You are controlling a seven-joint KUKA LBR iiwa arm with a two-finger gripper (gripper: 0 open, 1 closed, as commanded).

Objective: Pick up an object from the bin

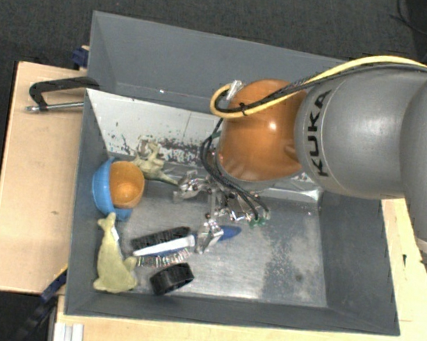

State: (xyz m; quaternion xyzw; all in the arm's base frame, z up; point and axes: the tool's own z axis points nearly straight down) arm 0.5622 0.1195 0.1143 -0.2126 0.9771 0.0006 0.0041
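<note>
My gripper [215,225] hangs low over the middle of the bin floor, beneath the arm's orange cover. Right under its tip lies a small blue piece [228,235], at the end of a white-handled brush with black bristles [160,244] that runs off to the left. A small silvery metal thing [190,187] lies just left of the gripper. I cannot see anything held in the gripper.
At the left wall a blue bowl with an orange inside [119,185] lies on its side. A tan toy figure [150,159] is behind it. A pale yellow-green rubbery thing [114,260] and a black round cap [171,278] lie at the front left.
</note>
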